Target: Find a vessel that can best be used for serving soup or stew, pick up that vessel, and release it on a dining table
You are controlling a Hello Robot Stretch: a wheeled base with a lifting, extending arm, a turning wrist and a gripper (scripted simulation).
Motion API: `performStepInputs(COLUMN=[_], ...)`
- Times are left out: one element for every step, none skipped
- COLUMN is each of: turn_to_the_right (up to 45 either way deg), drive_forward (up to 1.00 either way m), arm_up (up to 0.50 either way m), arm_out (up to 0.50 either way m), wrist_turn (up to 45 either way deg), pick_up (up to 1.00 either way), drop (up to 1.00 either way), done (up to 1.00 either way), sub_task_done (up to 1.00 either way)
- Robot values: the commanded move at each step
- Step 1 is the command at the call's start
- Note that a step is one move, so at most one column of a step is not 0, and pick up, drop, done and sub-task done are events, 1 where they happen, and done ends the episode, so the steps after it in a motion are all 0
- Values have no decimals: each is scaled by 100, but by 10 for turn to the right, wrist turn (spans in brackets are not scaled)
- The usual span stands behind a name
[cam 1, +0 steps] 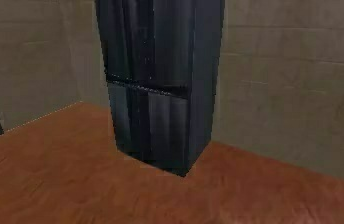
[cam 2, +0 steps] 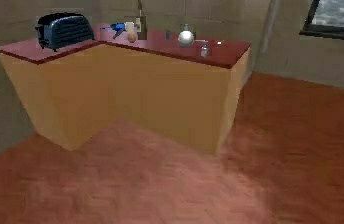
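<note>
Best candidate for the soup vessel, as a guess: round silvery thing (cam 2: 186, 37) on the red-topped table (cam 2: 80, 52), arm side view, upper middle. It's a blob, so can't confirm bowl vs pot. It sits toward the back edge of the top, near the wall, w/ a small pale thing (cam 2: 205, 49) just beside it on the view's right, and a blue thing (cam 2: 117, 29) and dark toaster (cam 2: 63, 29) further along to the left. Key relation: it lies well out on the arm's reaching side, w/ a stretch of bare wood floor (cam 2: 180, 170) and the table's tan front between robot and it. It looks round, so no long axis to line up on. Forward view faces a dark fridge (cam 1: 160, 80), i.e. the base isn't heading at the table. Judgement: base prob. needs to close the gap and bring the thing square to the arm side before any reach. Fingers: can't tell if spread or pressed together; arm pose also can't tell.
</note>
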Motion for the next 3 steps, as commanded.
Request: performStepInputs(turn_to_the_right=[450, 330, 0], drive_forward=[0, 0, 100], arm_up=[0, 0, 0], arm_out=[0, 0, 0], wrist_turn=[0, 0, 0], pick_up=[0, 0, 0], drop=[0, 0, 0], done=[0, 0, 0], sub_task_done=[0, 0, 0])
